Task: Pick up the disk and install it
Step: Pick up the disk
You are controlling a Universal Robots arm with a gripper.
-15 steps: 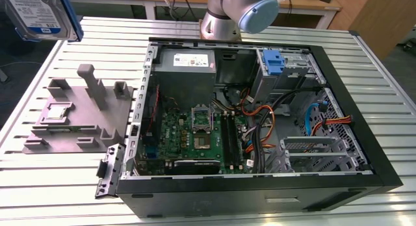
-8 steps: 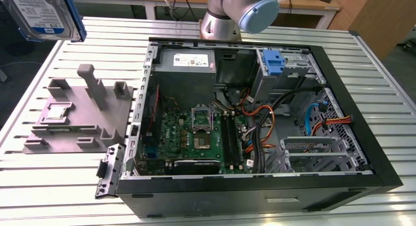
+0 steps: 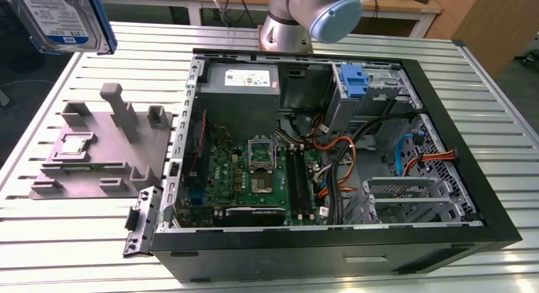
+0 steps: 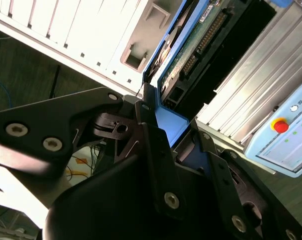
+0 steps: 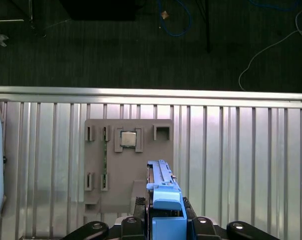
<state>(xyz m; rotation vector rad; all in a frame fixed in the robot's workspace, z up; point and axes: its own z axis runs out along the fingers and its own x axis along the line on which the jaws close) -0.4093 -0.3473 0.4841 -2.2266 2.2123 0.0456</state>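
Disk (image 3: pixel 60 15) clamped between fingers (image 5: pixel 139 206), long axis pointing down.

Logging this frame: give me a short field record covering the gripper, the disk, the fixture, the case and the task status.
gripper: shut on the disk, gripping it at its blue side rails
disk: held in the air at the exterior view's upper left, outside the computer case
grey fixture: on the table, to the exterior view's left of the case; holds a square chip
computer case: lying open on the table
blue bracket: inside the case
task status: disk picked up, not yet installed
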